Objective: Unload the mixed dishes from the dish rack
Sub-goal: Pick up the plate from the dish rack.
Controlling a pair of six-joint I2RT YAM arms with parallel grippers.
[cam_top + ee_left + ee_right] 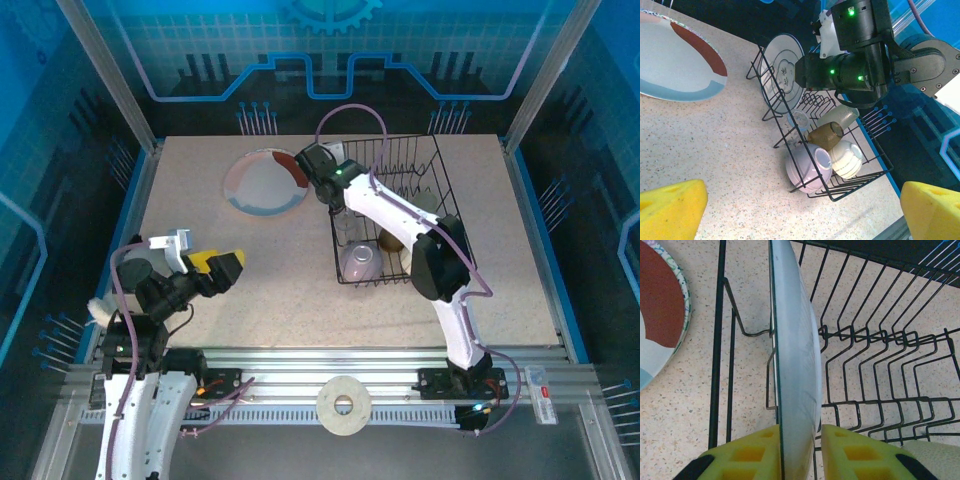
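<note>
Counter holds one red-and-white round plate; right end effector is closing around black wire rack's upright pale plate; left end effector gapes; pale bowls remain.

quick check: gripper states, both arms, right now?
Left gripper: open, empty.
Right gripper: still closing around the rim of the upright pale plate in the dish rack.
</note>
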